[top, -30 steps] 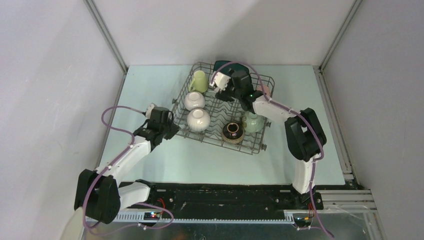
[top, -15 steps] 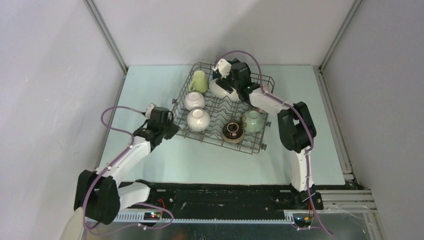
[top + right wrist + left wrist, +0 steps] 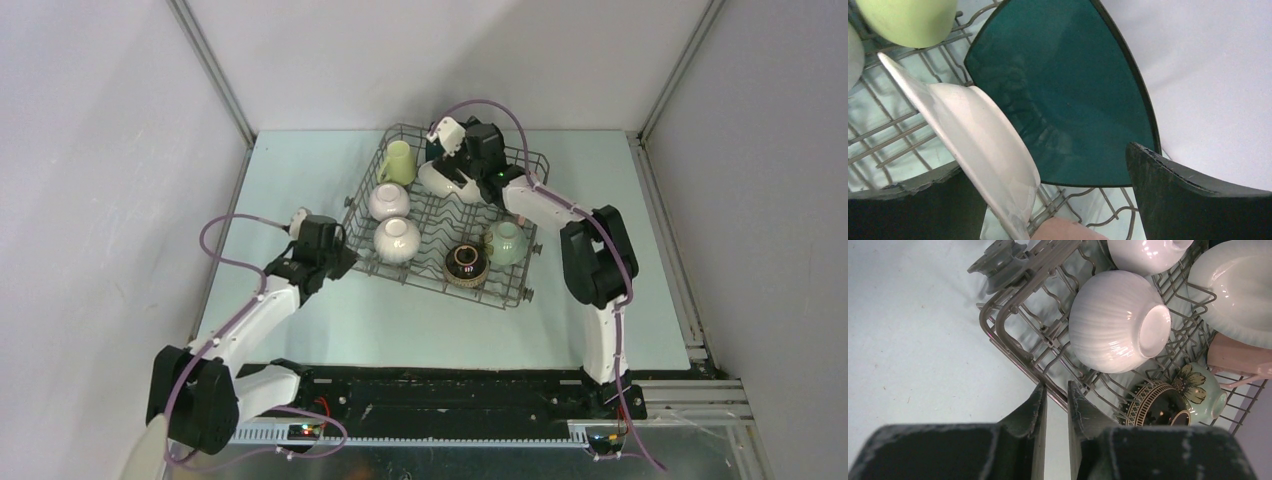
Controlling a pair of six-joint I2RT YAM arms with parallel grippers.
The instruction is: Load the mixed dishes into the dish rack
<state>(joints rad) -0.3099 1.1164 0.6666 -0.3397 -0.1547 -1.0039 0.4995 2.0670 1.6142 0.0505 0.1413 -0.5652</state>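
A pale blue-green worktop (image 3: 300,170) is enclosed by grey walls (image 3: 100,200) on three sides. A wire dish rack (image 3: 425,277) is set directly on it, toward the far middle, turned at a slant to its edges.

Left end effector (image 3: 1054,390) pinched, right (image 3: 1048,172) gaping

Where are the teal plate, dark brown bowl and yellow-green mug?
teal plate (image 3: 1068,100): right wrist view, middle of its face.
dark brown bowl (image 3: 466,262): top external view, its centre.
yellow-green mug (image 3: 398,162): top external view, its side.
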